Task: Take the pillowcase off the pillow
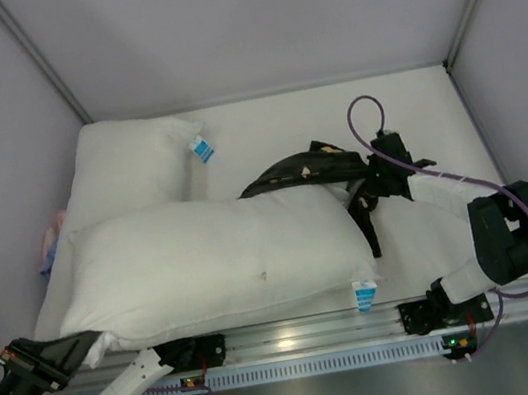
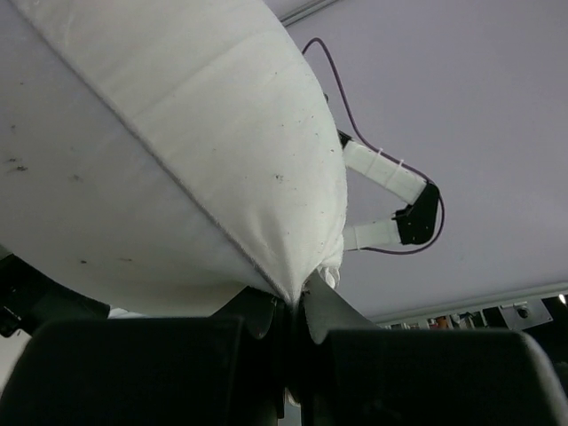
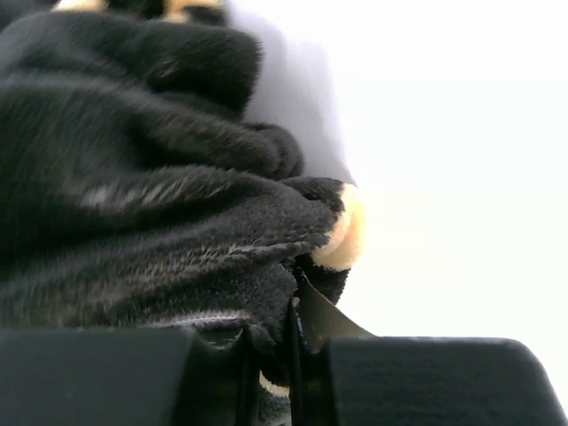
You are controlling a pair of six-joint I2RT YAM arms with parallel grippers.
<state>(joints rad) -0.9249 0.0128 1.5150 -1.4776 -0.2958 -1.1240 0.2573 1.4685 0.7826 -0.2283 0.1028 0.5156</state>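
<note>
Left hand [image 2: 288,319] clamped on pillow [image 1: 213,257] corner. Right hand [image 3: 291,328] clamped on pillowcase [image 1: 305,167] fold. Pillowcase bunched just left of right hand, draped on pillow's far right corner; looks mostly off.

Judgement: left anchors, right draws straight away.

Pillow's long axis runs from left hand toward right hand.
</note>
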